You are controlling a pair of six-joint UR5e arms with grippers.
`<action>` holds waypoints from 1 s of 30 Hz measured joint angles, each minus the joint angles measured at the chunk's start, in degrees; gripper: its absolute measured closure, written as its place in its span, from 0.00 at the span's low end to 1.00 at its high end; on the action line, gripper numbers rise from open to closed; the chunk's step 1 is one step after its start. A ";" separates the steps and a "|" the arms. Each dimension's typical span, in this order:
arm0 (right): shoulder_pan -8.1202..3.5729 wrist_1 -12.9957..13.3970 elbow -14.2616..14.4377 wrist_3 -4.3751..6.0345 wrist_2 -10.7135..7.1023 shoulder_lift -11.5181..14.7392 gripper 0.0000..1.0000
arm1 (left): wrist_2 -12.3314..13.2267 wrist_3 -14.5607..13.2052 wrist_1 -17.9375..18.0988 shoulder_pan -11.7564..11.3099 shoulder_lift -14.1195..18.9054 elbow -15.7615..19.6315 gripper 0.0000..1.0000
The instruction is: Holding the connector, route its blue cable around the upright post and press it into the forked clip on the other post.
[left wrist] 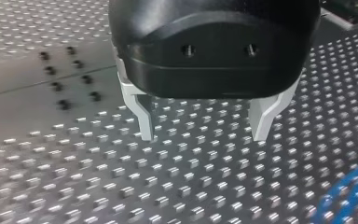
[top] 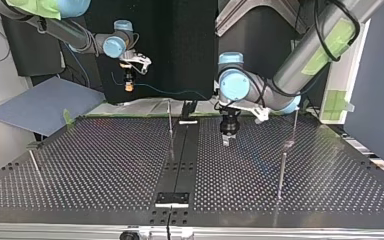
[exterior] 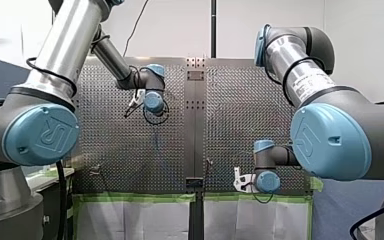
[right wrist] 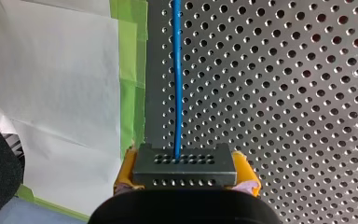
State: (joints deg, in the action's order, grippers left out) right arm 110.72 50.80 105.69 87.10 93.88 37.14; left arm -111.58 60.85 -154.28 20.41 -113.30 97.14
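Step in hand: the opening carry, with the connector grasped and routing not yet begun. Right gripper (right wrist: 185,171) pinches the dark connector (right wrist: 185,161) between its yellow pads (right wrist: 127,169). The blue cable (right wrist: 177,70) leaves the connector's face and runs straight ahead over the perforated counter (right wrist: 284,93). In the top view this gripper hangs above and beyond the counter's far edge, at the view's left, fingers pointing down. The cable trails from it towards the middle of that edge, touching no post. Four thin posts show: one at the view's left, one near the centre strip (top: 170,117) and two at the view's right (top: 282,172), (top: 295,125). Which one bears the forked clip is too small to tell; possibly the farther right-hand one, which shows a small fitting low on its stem. Left gripper (left wrist: 203,137) is spread, metal fingers (left wrist: 142,114) wide apart with only bare counter between them. It hovers just over the surface, wrist vertical, right of the centre strip in the top view. A stretch of blue cable lies beside it on the counter, not between its fingers. Judgement on the next move: my right arm must carry the connector in over the counter and sweep the cable around the upright post under light tension. The height should suit pressing it down into the fork. My left arm looks placed to steady the cable.
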 joint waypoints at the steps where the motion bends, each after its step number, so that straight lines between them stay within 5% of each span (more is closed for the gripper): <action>1: 0.01 -0.02 0.00 -0.01 0.00 0.00 1.00 | -0.43 -0.03 0.07 0.04 -0.60 -0.01 0.00; 11: 0.02 -0.03 0.00 -0.09 0.00 0.00 1.00 | -5.33 -3.71 -3.79 2.63 1.65 -0.04 0.00; 20: -0.02 0.10 0.00 -0.07 0.00 0.00 1.00 | -9.32 -3.84 -7.12 6.43 5.21 0.02 0.00; 30: -0.02 0.09 -0.01 -0.08 -0.03 -0.04 1.00 | -13.99 -3.48 -8.44 5.51 5.87 0.04 0.00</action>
State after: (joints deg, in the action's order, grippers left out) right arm 110.70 50.89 105.68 87.02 93.85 37.10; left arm -125.58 57.37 -162.72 25.92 -107.44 97.18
